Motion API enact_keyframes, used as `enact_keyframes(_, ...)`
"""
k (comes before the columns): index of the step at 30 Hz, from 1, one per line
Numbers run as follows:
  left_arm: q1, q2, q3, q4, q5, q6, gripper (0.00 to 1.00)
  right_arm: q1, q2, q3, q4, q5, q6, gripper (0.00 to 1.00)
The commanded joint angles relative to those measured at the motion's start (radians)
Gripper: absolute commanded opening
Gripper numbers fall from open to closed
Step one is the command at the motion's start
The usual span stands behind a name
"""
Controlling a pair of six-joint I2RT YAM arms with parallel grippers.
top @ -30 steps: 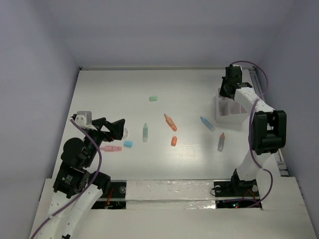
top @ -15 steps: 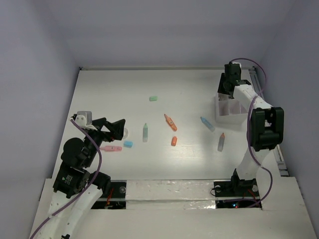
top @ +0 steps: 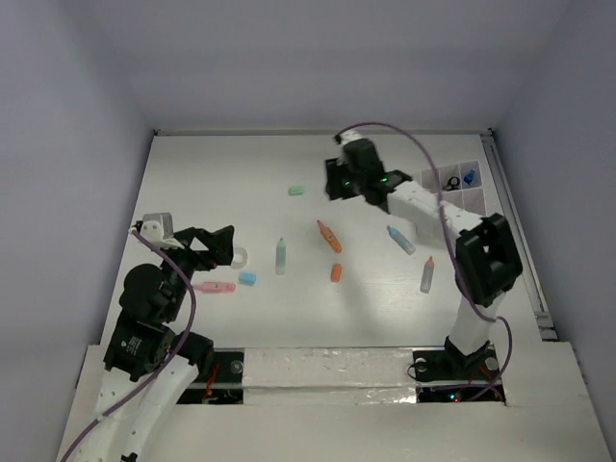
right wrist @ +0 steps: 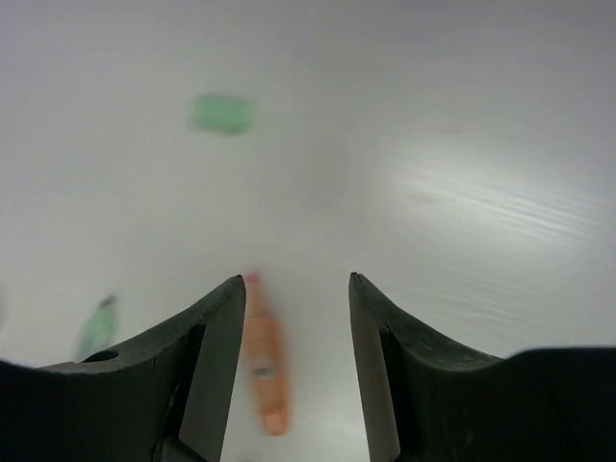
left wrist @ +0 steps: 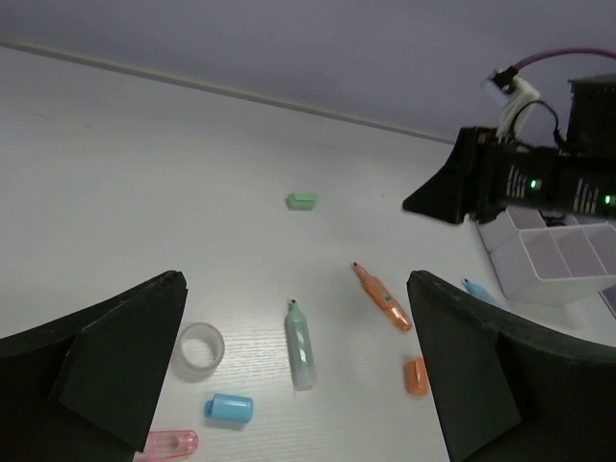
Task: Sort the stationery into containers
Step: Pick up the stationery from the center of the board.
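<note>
Both left end effector (left wrist: pixel 295 287) and right end effector (right wrist: pixel 295 281) gape empty.

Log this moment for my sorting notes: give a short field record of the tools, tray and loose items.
left tool: open, empty, near white tape ring
right tool: open, empty, facing long orange pen
white divided plastic tray: far right, blue clip inside
unsorted: green eraser block, mint pen, pink pen

surface: white wood-grain table (top: pixel 192 173) | far right: white compartmented plastic tray (top: pixel 478 197) | loose: green eraser block (top: pixel 296 191), long orange pen (top: pixel 329 236), short orange stub (top: pixel 336 272), mint pen (top: pixel 280 256), blue block (top: pixel 247 279), pink pen (top: pixel 214 287), clear tape ring (top: pixel 238 257), light-blue pen (top: pixel 400 240), grey pen (top: pixel 426 274)
</note>
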Motion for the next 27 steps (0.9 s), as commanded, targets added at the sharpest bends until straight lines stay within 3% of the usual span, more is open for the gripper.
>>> enact_keyframes(1, 0.015, -0.024, 0.044, 0.007, -0.104, -0.013, 0.99, 0.175, 0.095, 0.061, 0.067, -0.157, 0.042, 0.53)
enact_keyframes(7, 0.036, -0.059, 0.061, -0.039, -0.249, -0.047, 0.99, 0.386, 0.267, 0.260, 0.081, -0.189, 0.062, 0.55)
enact_keyframes(13, 0.045, -0.066, 0.047, -0.018, -0.212, -0.046, 0.99, 0.494, 0.474, 0.503, -0.046, -0.144, 0.038, 0.54)
enact_keyframes(19, 0.045, -0.061, 0.043, -0.010, -0.183, -0.041, 0.99, 0.529, 0.597, 0.633, -0.134, -0.069, 0.019, 0.53)
enact_keyframes(27, 0.045, -0.069, 0.039, -0.007, -0.171, -0.039, 0.99, 0.548, 0.639, 0.653, -0.172, -0.017, 0.002, 0.46)
